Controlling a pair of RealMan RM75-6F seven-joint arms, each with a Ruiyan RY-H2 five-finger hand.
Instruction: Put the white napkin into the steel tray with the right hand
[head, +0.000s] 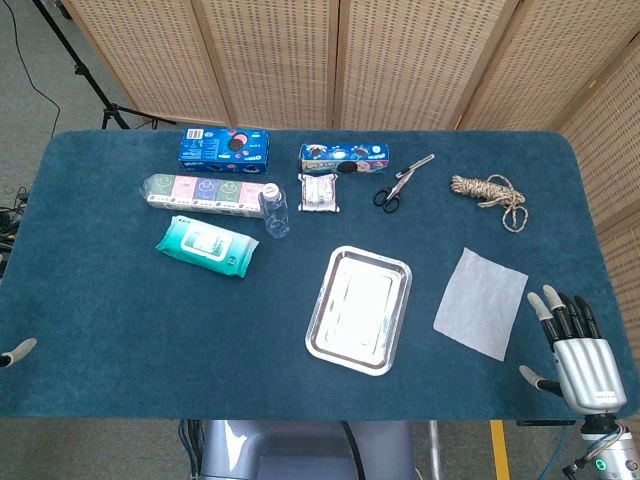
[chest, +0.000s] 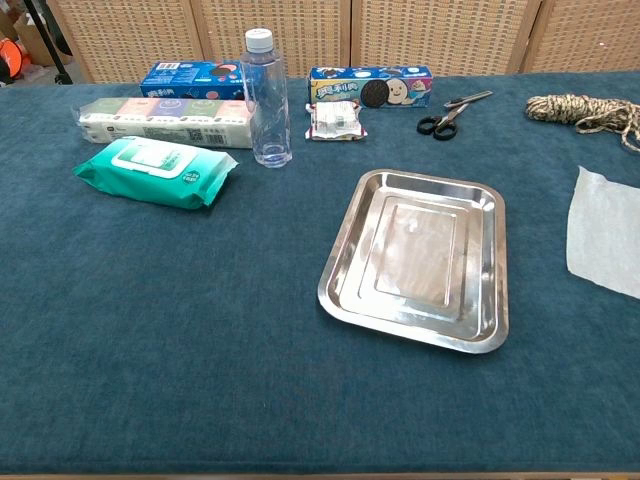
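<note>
Right hand (head: 578, 352) hovers at the counter's (head: 120, 330) near edge, fingers (head: 560, 312) spread, holding nothing. Just left of it the white napkin (head: 481, 301) lies flat, right of the steel tray (head: 322, 330). Best pinch its nearest corner, lift clear, then carry left over the rim.

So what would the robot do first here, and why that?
Probably reach the right hand left onto the napkin. The hand is open, holding nothing, just right of the napkin's right edge, and the napkin lies flat on the cloth, right of the empty tray.
</note>
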